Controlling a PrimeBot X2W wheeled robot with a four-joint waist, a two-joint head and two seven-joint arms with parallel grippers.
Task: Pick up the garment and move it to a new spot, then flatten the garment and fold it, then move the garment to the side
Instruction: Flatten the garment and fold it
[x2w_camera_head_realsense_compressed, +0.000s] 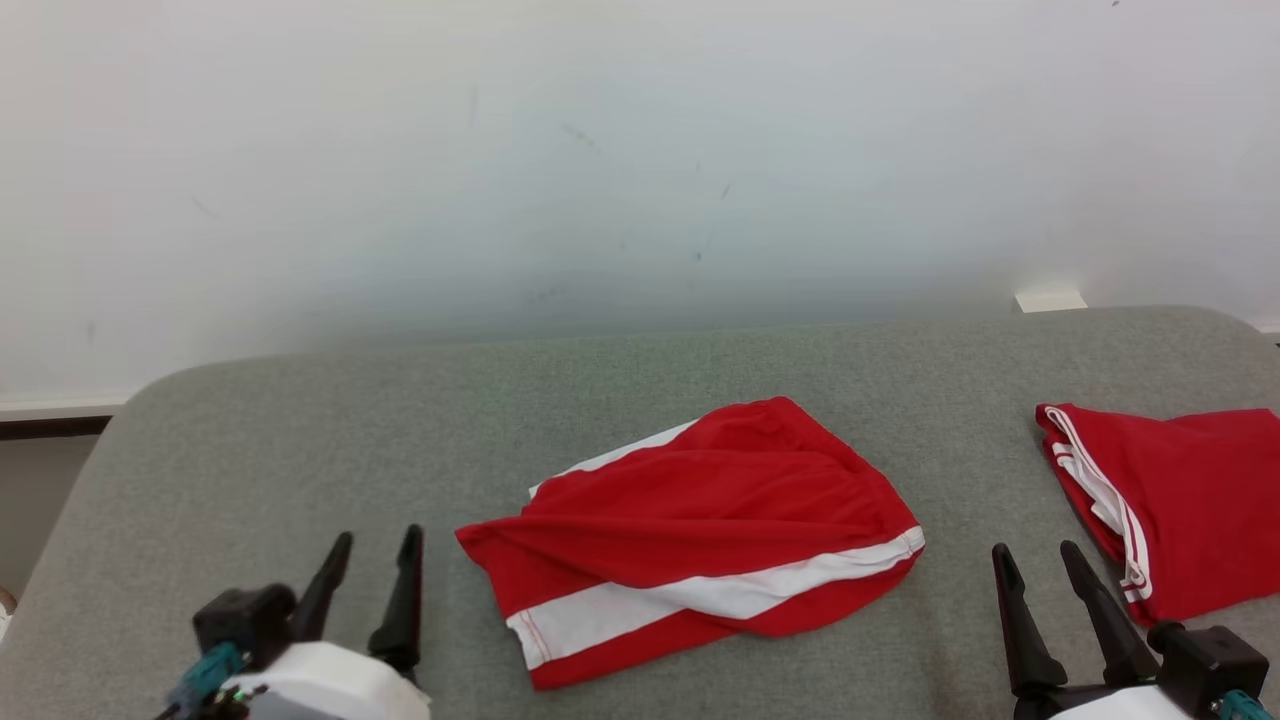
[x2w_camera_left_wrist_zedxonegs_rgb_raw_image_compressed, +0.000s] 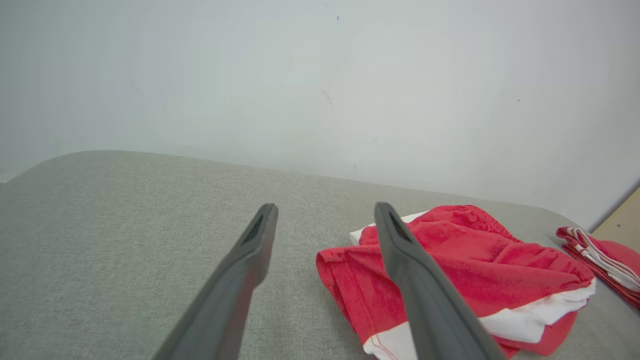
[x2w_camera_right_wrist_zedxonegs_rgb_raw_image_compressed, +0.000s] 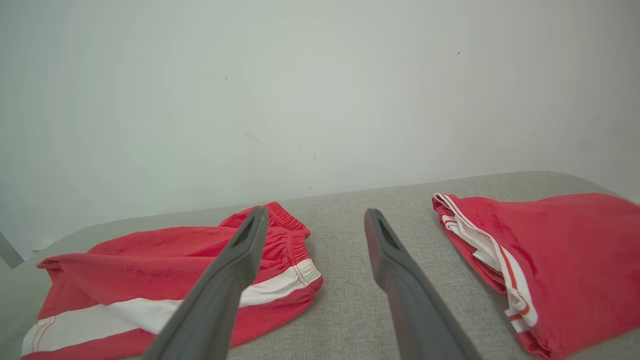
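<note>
the garment (x2w_camera_head_realsense_compressed: 700, 520) in the middle of the frame is soft, matt red cloth with a white cloth band. the second garment (x2w_camera_head_realsense_compressed: 1190, 480) at the right edge is the same kind of red cloth with white stripes. the table cover (x2w_camera_head_realsense_compressed: 300, 450) under them is grey woven fabric, coarse and matt. the wall (x2w_camera_head_realsense_compressed: 600, 150) above is smooth, matt and faintly scuffed. the left gripper (x2w_camera_head_realsense_compressed: 377, 536) and right gripper (x2w_camera_head_realsense_compressed: 1034, 549) have fingers that look like dark matt plastic.
</note>
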